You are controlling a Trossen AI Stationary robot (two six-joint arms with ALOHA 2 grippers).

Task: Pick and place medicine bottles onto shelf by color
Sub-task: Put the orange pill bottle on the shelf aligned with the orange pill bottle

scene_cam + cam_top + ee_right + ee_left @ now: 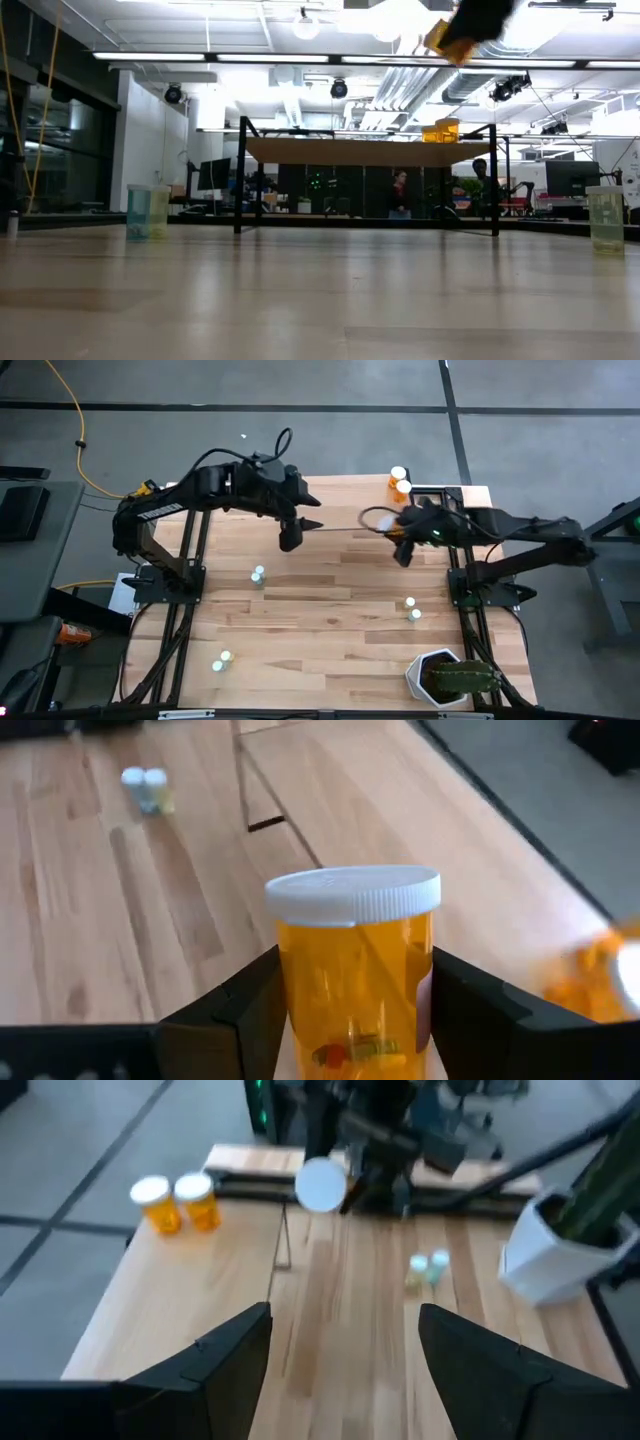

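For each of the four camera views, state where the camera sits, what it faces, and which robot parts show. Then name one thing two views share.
High: overhead, facing straight down; both arms, table.
Low: table height, facing level toward the shelf; an arm's blurred tip at top.
Left wrist: past open left gripper, toward two orange bottles.
Right wrist: right gripper clamping an orange bottle.
Shared: the held bottle, also in the left wrist view.

Bright overhead light, blurred wrist views

plant pot [440,678]: white, stood at the table's near right corner.
yellow cable [78,440]: lay on the floor, far left.
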